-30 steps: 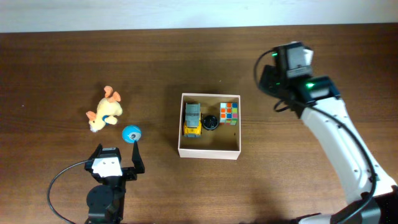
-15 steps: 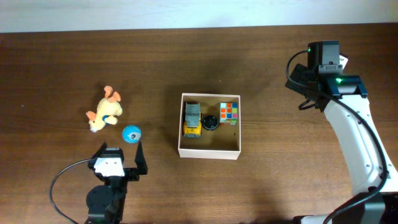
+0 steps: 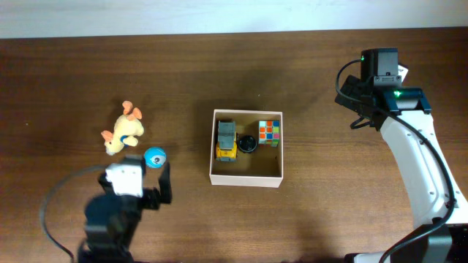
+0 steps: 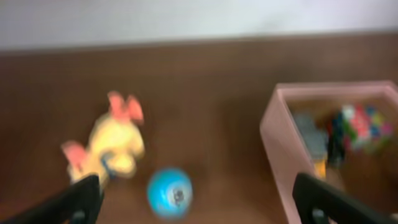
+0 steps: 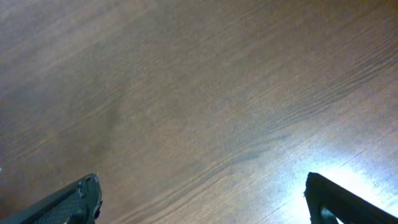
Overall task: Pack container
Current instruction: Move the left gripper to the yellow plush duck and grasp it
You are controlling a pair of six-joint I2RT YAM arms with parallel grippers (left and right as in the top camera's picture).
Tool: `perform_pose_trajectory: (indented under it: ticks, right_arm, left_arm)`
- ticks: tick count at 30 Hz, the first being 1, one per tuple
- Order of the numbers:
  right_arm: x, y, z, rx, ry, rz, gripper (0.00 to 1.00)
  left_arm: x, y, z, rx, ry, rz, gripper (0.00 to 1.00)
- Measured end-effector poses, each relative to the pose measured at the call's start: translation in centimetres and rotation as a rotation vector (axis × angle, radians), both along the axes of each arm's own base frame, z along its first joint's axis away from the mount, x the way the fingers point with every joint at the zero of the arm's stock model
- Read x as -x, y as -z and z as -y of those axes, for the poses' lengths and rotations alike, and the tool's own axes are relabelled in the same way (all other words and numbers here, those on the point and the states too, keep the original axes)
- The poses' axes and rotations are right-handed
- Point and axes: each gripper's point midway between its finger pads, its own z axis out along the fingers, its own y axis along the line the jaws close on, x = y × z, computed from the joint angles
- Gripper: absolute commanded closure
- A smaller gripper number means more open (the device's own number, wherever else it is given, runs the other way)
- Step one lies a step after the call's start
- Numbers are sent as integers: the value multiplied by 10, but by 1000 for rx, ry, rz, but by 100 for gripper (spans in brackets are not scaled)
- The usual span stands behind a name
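Note:
The container (image 3: 246,177), a square white-walled box with a tan inside, stands mid-table and holds a yellow and grey toy truck (image 3: 226,139), a small black round thing (image 3: 247,144) and a colour cube (image 3: 269,134). A blue ball (image 3: 154,156) and a yellow plush toy (image 3: 123,130) lie on the table to its left. My left gripper (image 3: 142,183) is open just in front of the ball. In the blurred left wrist view the ball (image 4: 170,193) sits between the open fingers (image 4: 199,199), the plush (image 4: 112,146) is up left, the container (image 4: 280,149) right. My right gripper (image 5: 202,196) is open over bare wood.
The right arm (image 3: 380,80) hangs over the far right of the brown wooden table (image 3: 329,219), away from the container. A pale wall edge (image 3: 234,14) runs along the back.
The left arm has moved forward toward the blue ball, and its wrist view is blurred. The right arm swung right within the last second and is now still.

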Motion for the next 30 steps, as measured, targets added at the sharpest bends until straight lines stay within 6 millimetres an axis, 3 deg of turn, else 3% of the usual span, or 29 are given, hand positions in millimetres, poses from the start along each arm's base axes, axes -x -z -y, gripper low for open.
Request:
perform_pose_trajectory:
  ticks: [4,9,17,22,26,30]
  right_arm:
    - [0,1,0,-1,1,0,1]
    - [0,1,0,-1,0,-2,1]
    - [0,1,0,-1,0,-2,1]
    - [0,1,0,-1,0,-2,1]
    - [0,1,0,0,0,-2,1]
    - [0,1,0,-1,1,-2,1]
  left_arm:
    - [-15,-41,-3,-23,-16,-116,1]
    - [-34,-52,1,-30,1,-293,1]
    - [-47,-8,30,57,131,-524,0]
    - [-82,-11,36,71,154,-442,0]
    - [-105,6,21,50,44,-460,0]
    - [-125,43,-4,1,-121,-530,1]
